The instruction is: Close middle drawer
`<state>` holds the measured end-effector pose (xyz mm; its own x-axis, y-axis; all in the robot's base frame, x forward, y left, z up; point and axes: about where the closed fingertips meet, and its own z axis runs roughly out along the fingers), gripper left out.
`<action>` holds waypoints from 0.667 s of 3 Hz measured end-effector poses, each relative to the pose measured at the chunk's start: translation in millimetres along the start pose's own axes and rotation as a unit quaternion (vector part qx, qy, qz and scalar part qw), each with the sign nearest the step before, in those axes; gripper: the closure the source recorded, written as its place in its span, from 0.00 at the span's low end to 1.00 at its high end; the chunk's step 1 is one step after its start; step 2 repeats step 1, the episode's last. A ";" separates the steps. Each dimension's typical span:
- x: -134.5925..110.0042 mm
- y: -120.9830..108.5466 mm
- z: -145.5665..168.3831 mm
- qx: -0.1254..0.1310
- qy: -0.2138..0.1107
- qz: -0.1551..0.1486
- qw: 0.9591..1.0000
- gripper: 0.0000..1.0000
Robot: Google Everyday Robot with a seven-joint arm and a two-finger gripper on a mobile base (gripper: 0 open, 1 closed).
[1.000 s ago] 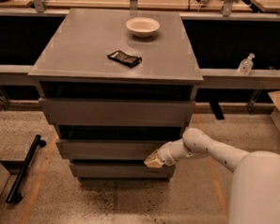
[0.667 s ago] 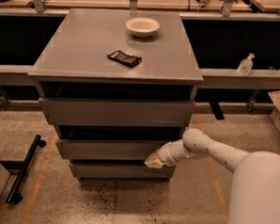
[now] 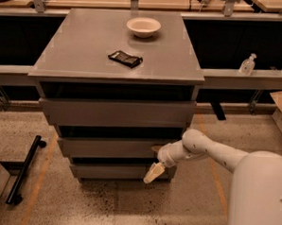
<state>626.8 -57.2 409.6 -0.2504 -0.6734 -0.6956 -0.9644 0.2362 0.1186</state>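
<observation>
Hand [image 3: 154,173] on the white arm [image 3: 210,149] points down and to the left at the grey cabinet's [image 3: 117,113] right front, just below the right end of the middle drawer [image 3: 108,147] and in front of the lowest drawer front [image 3: 114,171]; it is wide open. Dark gaps show above the middle drawer's flat front and below it. On the tabletop [image 3: 82,50] a pale bowl [image 3: 143,27] sits toward the back, with a dark packet [image 3: 125,59] nearer the front, well apart from it.
</observation>
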 end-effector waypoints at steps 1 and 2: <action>0.0 0.1 0.1 0.000 0.000 0.000 1.000 0.00; 0.0 0.1 0.1 0.000 0.000 0.000 1.000 0.00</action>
